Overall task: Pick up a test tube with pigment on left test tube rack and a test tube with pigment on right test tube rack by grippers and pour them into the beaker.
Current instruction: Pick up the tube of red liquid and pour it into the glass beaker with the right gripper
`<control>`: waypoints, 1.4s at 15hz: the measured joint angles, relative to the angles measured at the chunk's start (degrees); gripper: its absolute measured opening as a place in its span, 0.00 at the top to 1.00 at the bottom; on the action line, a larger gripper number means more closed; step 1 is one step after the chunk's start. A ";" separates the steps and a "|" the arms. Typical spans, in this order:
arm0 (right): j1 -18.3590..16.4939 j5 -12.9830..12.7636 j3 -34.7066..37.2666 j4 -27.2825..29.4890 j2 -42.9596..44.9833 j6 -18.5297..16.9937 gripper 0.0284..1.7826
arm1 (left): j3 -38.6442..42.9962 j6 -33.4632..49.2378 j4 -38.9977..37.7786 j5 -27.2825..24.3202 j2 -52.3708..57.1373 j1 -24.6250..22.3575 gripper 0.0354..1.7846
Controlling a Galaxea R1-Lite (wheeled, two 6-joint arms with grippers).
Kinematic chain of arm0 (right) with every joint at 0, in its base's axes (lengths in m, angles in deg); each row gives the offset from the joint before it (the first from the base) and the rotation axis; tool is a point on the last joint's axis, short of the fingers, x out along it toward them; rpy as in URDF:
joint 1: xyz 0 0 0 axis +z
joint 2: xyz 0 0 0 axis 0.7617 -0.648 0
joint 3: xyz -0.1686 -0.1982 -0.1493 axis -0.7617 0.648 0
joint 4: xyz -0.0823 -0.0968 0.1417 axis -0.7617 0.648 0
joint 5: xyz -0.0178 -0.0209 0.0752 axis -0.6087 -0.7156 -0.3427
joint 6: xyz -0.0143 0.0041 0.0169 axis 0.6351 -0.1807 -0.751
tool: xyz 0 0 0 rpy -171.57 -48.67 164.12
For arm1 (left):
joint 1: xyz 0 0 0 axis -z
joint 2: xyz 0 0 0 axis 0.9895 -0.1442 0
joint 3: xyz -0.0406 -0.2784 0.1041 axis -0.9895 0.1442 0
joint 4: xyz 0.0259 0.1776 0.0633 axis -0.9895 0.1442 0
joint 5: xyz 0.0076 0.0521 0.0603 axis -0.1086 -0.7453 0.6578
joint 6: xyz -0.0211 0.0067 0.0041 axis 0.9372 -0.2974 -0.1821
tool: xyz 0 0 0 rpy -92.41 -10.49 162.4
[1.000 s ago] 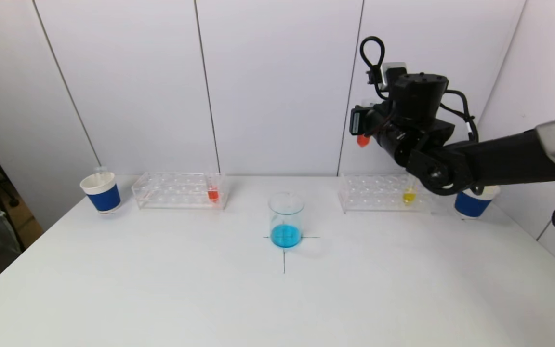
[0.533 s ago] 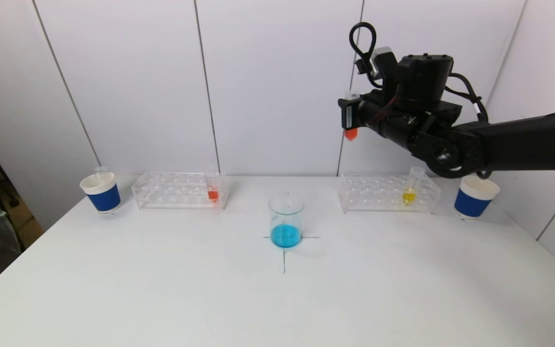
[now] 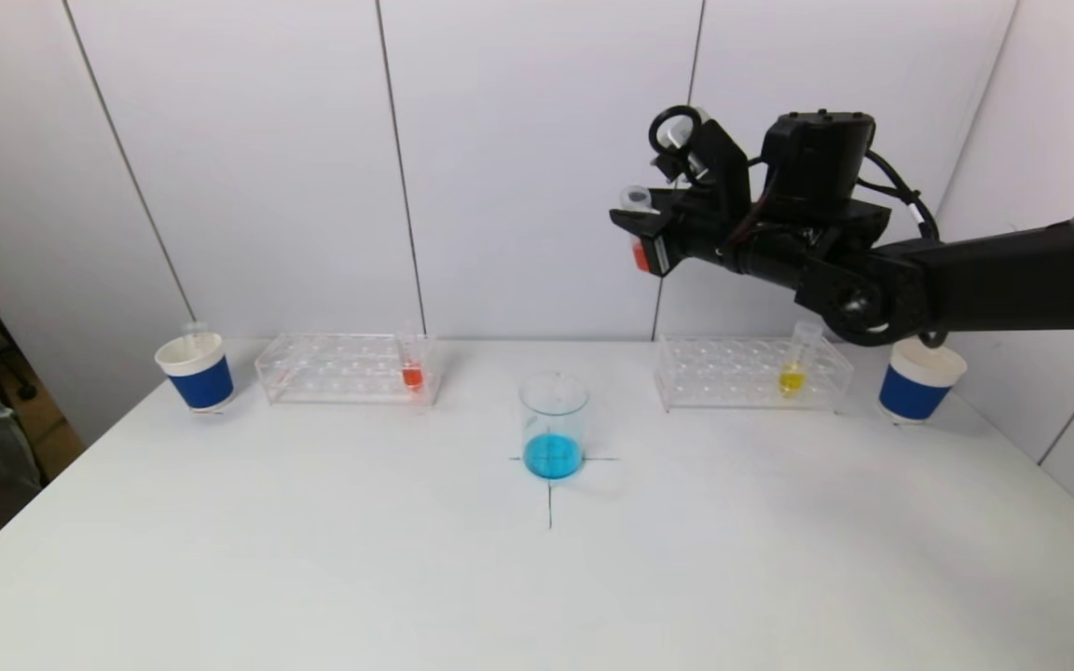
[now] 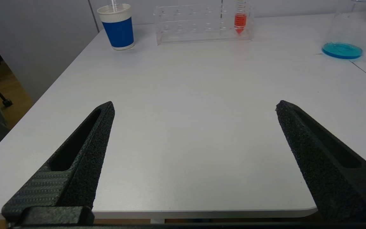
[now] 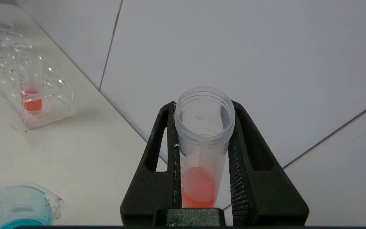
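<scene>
My right gripper [image 3: 637, 226] hangs high above the table, to the right of and behind the beaker [image 3: 553, 424], shut on a clear test tube [image 3: 636, 199] with orange-red pigment at its bottom. In the right wrist view the tube [image 5: 203, 140] sits between both fingers of that gripper [image 5: 202, 106], open mouth toward the camera. The beaker holds blue liquid. The left rack [image 3: 346, 368] carries a red tube [image 3: 412, 370]; the right rack [image 3: 751, 373] carries a yellow tube [image 3: 793, 373]. My left gripper [image 4: 195, 108] stays open over the table's near left edge, with nothing between its fingers.
A blue paper cup [image 3: 195, 373] stands left of the left rack and another blue cup [image 3: 916, 382] right of the right rack. A black cross is drawn under the beaker. A wall runs close behind the racks. A person sits at the far left.
My right gripper has carried the tube up and leftward from above the right rack toward the beaker, and the wrist has turned. The left gripper has not changed.
</scene>
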 joint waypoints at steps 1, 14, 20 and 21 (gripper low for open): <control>0.07 1.32 0.00 0.17 -0.40 2.45 0.74 | 0.00 0.00 0.00 0.00 0.00 0.00 0.01; 2.17 12.68 0.39 -0.66 -5.95 28.72 0.74 | 0.00 0.00 0.00 -0.02 0.00 -0.02 0.01; 2.65 15.25 3.17 -8.33 -5.97 33.84 0.74 | 0.00 0.00 0.00 -0.02 0.02 -0.02 0.01; 2.97 15.46 4.08 -10.96 -6.23 34.67 0.74 | 0.00 0.00 0.00 0.00 0.00 -0.02 0.01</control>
